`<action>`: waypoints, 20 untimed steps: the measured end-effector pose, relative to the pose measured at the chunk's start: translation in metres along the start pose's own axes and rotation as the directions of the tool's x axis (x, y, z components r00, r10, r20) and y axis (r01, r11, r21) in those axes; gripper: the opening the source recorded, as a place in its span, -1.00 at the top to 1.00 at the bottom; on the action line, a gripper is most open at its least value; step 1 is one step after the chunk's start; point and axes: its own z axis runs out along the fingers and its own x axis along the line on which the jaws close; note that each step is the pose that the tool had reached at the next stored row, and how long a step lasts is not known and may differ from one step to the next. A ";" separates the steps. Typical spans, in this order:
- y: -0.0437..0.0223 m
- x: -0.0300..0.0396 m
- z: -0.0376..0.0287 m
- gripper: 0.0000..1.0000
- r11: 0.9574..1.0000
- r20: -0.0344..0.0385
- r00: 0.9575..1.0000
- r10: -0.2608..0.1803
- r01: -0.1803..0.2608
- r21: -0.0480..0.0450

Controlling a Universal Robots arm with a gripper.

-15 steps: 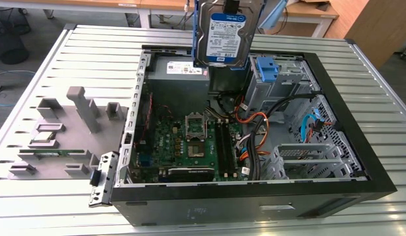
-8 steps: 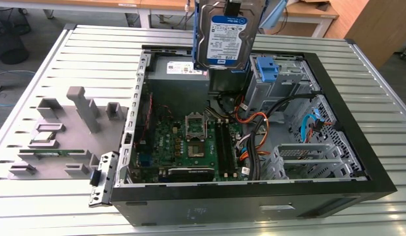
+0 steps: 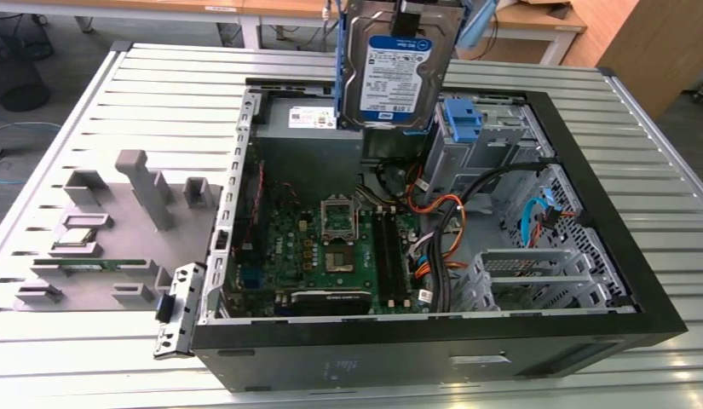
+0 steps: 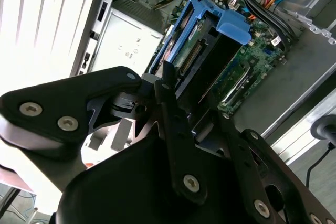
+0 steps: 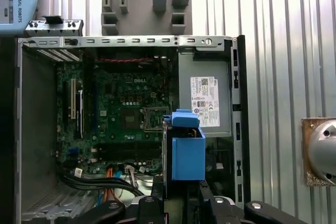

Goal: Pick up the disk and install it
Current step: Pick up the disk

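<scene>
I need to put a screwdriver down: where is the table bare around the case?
Bare slatted table lies beyond the gray fixture, and in a strip past the case on the exterior view's right. Inside the case it is crowded: motherboard, cables, with the disk hanging above.

disk [image 3: 392,72]: I read bare silver metal, glossy paper label.
carrier [image 5: 187,153]: smooth blue plastic, slight sheen.
gripper [image 4: 193,95]: matt black links, bright metal screws.
case [image 3: 442,362]: matt black shell; dull grey sheet metal inside.
table [image 3: 123,85]: ribbed metal, I see it shiny.
</scene>
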 end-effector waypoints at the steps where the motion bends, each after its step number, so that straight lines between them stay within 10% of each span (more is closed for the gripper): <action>1: -0.0003 0.0025 -0.0002 0.30 1.000 0.000 1.000 0.000 0.000 0.000; 20: -0.0048 0.0503 -0.0029 0.30 1.000 0.000 1.000 0.000 0.000 0.000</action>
